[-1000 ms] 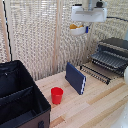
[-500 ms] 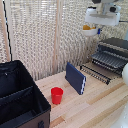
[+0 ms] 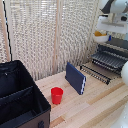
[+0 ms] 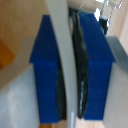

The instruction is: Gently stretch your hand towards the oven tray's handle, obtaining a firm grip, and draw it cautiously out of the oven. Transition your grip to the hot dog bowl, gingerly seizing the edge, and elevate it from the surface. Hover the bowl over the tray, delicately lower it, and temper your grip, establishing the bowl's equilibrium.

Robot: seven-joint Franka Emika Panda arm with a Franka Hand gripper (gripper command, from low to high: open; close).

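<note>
Already the rack [image 3: 102, 67] sits drawn out of the oven [image 3: 117, 50]; upper right, the gripper [image 3: 102, 31] clamps the bowl [image 3: 101, 36] aloft, lowering right.

Light wood plank counter [image 3: 100, 107] carries a red plastic cup [image 3: 57, 95], an upright dark blue flat box [image 3: 75, 78], a large black fabric case [image 3: 20, 100], and the oven [image 3: 112, 55] with its wire oven tray [image 3: 96, 72] drawn out.

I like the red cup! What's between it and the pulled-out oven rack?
The upright blue box stands between the red cup and the oven tray, in the exterior view.
</note>
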